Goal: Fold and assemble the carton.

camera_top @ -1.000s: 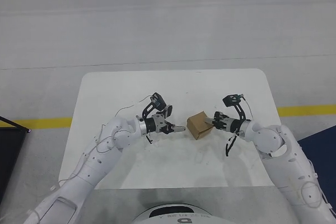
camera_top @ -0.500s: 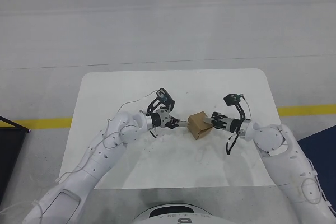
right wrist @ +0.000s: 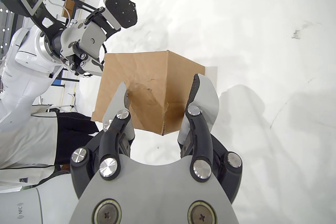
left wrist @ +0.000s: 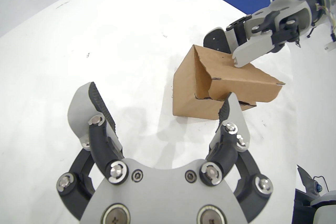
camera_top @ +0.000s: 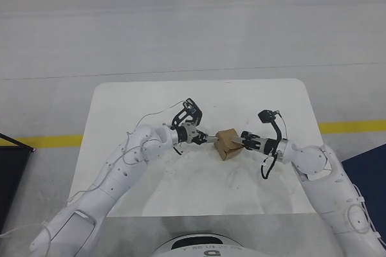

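While the brown cardboard carton (camera_top: pixel 227 142) sits mid-way across the white table (camera_top: pixel 148 103), its creased flaps folded over loosely and its inside partly visible to me, my right gripper (camera_top: pixel 241 141) clamps one dented corner. My left gripper (left wrist: pixel 161 91) gapes wide, holding nothing, one ribbed fingertip perhaps touching a flap.

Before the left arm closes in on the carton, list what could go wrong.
1. The right gripper pinches only one corner of the carton, where the cardboard is already creased. A push from the other side could crush that corner or pivot the carton loose.
2. A flap stands unfolded and overhanging. The open left gripper, close beside it, might snag it and bend it the wrong way.
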Motion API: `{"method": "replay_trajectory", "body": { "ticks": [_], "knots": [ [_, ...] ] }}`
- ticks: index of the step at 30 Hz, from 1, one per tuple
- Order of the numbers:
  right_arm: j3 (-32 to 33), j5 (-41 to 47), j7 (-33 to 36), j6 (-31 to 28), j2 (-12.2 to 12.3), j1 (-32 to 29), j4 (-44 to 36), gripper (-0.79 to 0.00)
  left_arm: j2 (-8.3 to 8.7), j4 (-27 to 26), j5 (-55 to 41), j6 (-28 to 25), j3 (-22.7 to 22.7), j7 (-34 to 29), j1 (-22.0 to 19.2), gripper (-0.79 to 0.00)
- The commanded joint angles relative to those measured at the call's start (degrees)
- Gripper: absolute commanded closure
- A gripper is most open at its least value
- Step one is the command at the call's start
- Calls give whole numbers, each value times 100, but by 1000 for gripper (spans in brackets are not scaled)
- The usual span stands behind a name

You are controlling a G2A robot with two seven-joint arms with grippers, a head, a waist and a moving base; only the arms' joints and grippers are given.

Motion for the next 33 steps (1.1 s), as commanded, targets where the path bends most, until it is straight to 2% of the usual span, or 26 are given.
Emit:
{"method": "replay_trajectory", "body": {
  "ticks": [1, 17, 21, 30, 33],
  "knots": [
    [-51, -16, 5, 21, -3, 18, -11, -505, -20, 67, -8, 4, 28, -19, -54, -785],
    [-292, -22, 28, 62, -7, 183, 28, -480, -132, 404, -21, -9, 144, -73, -306, -785],
    [-293, -26, 23, 54, 3, 168, -46, -526, -143, 451, -26, -27, 131, -5, -318, -785],
    [-262, -35, -2, 59, 30, 73, -220, -560, -136, 430, 129, -84, 93, 116, -269, -785],
    [-241, 8, -32, 28, 38, 46, -258, -610, -131, 386, 136, -52, 71, 110, -227, -785]
  ]
}}
